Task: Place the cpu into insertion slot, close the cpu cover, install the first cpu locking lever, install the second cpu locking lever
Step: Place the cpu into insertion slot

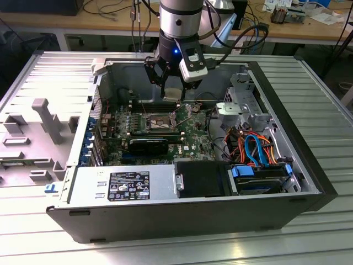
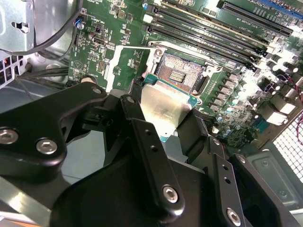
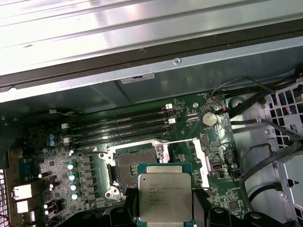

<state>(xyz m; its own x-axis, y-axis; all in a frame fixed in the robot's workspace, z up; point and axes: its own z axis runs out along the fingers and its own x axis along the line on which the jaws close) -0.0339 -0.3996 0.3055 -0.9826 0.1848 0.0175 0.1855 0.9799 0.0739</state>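
- Black fingers [image 2: 193, 137] sit closest in the second wrist view, closed on two opposite edges of the cpu [image 2: 163, 106], which is gripped between them with its dull metal top facing the camera.
- Held that way, the cpu hangs just short of the insertion slot [image 3: 135, 165], overlapping the slot's near rim in the first wrist view; it looks raised above the slot and not seated, though the gap cannot be judged.
- Handling, as a judgement: the chip is light, stiff and flat, with a smooth lid that could slip. The edges of the green carrier are the place to hold it, as the fingers do, keeping off the underside contacts.
- Equally delicate is the slot's dark contact field, so the chip likely needs to go down level and square, without force.
- Beside the slot, the cpu cover [image 3: 204, 161] stands swung open, leaving the slot bare.
- Farther back run the long black memory slots [image 3: 118, 130] on the green motherboard [image 3: 57, 165].
- Farthest, the open computer case [image 1: 309, 165] rests on the ribbed metal table [image 1: 331, 232].
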